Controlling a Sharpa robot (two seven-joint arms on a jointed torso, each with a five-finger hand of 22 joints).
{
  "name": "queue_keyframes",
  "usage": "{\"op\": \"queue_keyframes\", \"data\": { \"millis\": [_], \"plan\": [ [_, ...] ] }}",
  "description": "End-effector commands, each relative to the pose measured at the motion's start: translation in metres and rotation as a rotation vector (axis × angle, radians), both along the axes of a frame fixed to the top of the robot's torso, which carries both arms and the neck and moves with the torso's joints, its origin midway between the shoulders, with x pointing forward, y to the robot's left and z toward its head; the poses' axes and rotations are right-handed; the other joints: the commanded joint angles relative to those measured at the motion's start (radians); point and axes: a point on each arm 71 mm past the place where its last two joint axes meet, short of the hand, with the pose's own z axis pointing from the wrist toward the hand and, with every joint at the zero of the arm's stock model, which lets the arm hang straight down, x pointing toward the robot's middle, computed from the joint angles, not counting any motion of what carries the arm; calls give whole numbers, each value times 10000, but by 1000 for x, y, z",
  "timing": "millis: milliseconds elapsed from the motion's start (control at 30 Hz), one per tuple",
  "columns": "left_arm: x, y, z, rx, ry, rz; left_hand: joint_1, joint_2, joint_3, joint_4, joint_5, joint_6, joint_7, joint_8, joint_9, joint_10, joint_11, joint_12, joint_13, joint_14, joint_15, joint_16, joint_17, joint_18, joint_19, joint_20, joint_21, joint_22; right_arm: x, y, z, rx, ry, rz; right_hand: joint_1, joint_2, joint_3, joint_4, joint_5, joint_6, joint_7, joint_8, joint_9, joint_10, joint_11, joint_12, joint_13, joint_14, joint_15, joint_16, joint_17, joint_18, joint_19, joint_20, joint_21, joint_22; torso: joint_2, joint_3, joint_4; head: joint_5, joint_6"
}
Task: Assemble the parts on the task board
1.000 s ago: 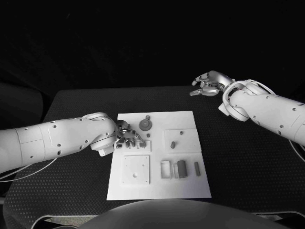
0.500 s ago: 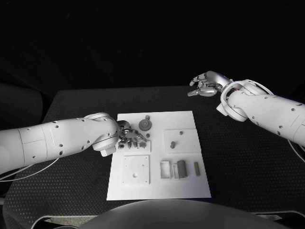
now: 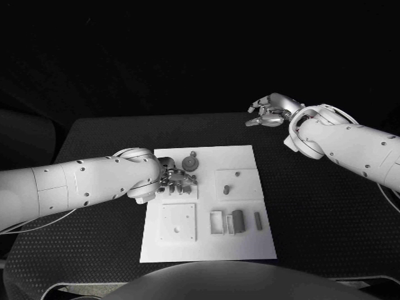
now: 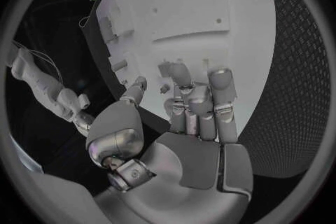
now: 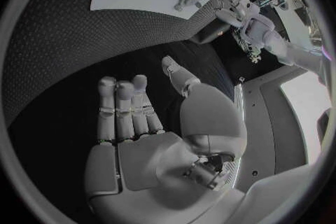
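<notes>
The white task board [image 3: 209, 240] lies mid-table and shows again in the left wrist view [image 4: 210, 5]. My left hand [image 3: 175, 180] hovers low over its far-left part, fingers [image 4: 199, 95] stretched together and thumb [image 4: 119, 123] apart. A small part [image 4: 166, 88] lies on the board in the gap between them; I see no grip on it. A round grey part [image 3: 192, 164] lies just beyond the hand. A peg [image 3: 227, 187] stands in a raised square to the right. My right hand [image 3: 272, 111] hangs open above the table's far right, palm [image 5: 154, 134] empty.
On the board's near half lie a square plate [image 3: 179, 222], a small frame [image 3: 217, 222] and two grey bars [image 3: 238, 220] [image 3: 259, 220]. Black table surface [image 3: 326, 212] surrounds the board on all sides.
My left hand has shifted slightly right and farther onto the board, toward the round part. My right hand has barely moved.
</notes>
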Motion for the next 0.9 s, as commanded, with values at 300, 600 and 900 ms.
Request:
{"op": "queue_keyframes", "data": {
  "millis": [300, 600, 900],
  "plan": [
    [-1, -9, 2, 863, -372, -936, -163, 64, -90, -23, -41, 135, -11, 62, 15, 108, -21, 53, -19, 63, -72, 71, 34, 635, 77, 27, 63, 178, 0, 3, 0, -77, 43, 146, 4, 68, -50, -4, 20, -125, 220, 34, -16, -70, 29, 41, -24, -7, -74, 1, -15, 456, -24, -38, -63, -11, 8, -8, 1, -25, 2],
    [-1, -16, 2, 971, -418, -1183, -94, 859, -347, -651, -34, 458, -81, 83, -34, 404, -64, 91, -7, 139, -102, 248, 159, 602, 205, 72, 286, 211, -1, 2, 0, -84, 46, 140, 2, 69, -53, -4, 20, -125, 220, 36, -17, -71, 29, 45, -28, -7, -74, 2, -16, 456, -24, -37, -63, -10, 5, -13, 17, -45, 2],
    [2, -17, 0, 1049, -351, -1248, -4, 1378, -410, -1097, 127, 561, -87, 11, -109, 486, -64, 44, -17, 160, -101, 270, 191, 600, 219, 95, 367, 197, -2, 6, 0, -70, 50, 234, -1, 71, -55, -1, 20, -125, 220, 37, -18, -72, 29, 48, -32, -8, -74, 3, -18, 456, -24, -36, -63, -11, 9, -29, -1, -93, 2]
  ]
}}
